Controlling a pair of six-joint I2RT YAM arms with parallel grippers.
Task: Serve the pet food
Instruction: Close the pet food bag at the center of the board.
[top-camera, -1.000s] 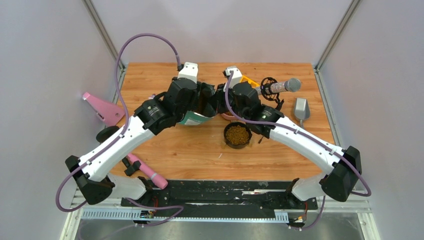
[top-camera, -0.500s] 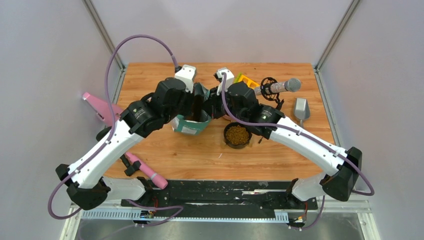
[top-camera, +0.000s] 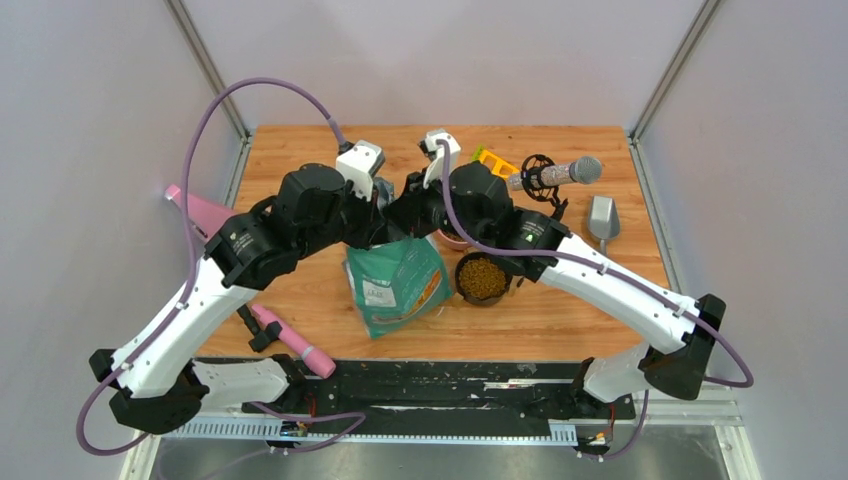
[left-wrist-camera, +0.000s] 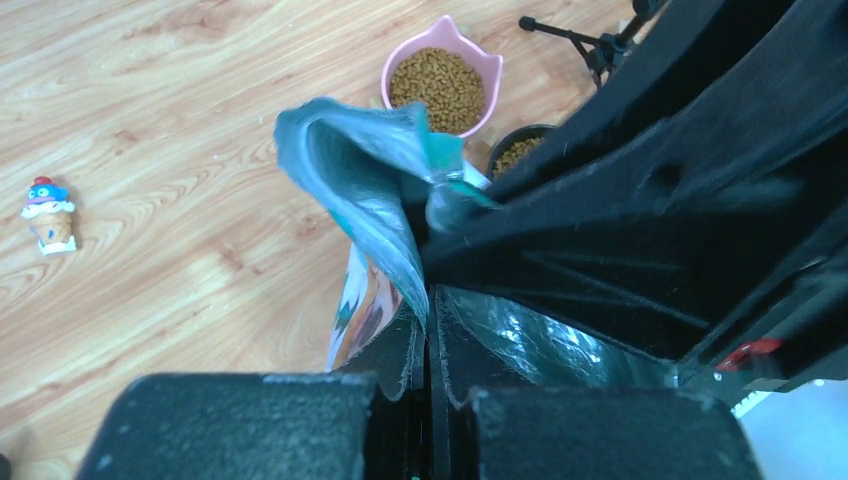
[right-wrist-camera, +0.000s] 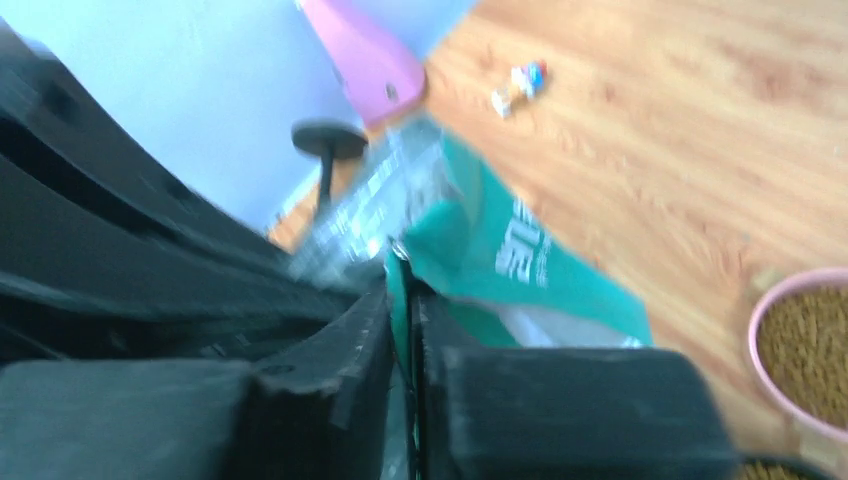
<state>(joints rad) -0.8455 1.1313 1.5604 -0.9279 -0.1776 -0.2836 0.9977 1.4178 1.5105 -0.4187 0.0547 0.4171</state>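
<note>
On the top camera, the bag (top-camera: 395, 285) had been tucked up between my two wrists beside the bowls a second before. It had since swung out toward 6 o'clock with its printed face up, and my left arm had drawn back toward 9 o'clock. I counted one bag, two bowls, one grey scoop (top-camera: 603, 220) at 3 o'clock on the counter (top-camera: 300, 150), and one microphone (top-camera: 572, 171) at 1 o'clock. The pet food (top-camera: 478, 276) filled the black bowl (top-camera: 457, 278), which sat just beside the bag at its 3 o'clock. The pink bowl (top-camera: 448, 240) sat at the black bowl's 11 o'clock, mostly hidden under my right arm. On the left wrist camera, the left end effector (left-wrist-camera: 428, 400), open a second before, was clamped fully down on the bag's foil lip. Beyond it at 12 o'clock both bowls showed brown kibble, and one small toy figure (left-wrist-camera: 50, 212) lay at 9 o'clock. The right wrist camera was blurred, but the right end effector (right-wrist-camera: 405, 400) was pinched almost closed on the bag's teal edge, with the pink bowl at 4 o'clock. With both bowls loaded, I judged the pouring likely finished. The fresh two-handed hold looked meant for righting the bag or setting it aside.
</note>
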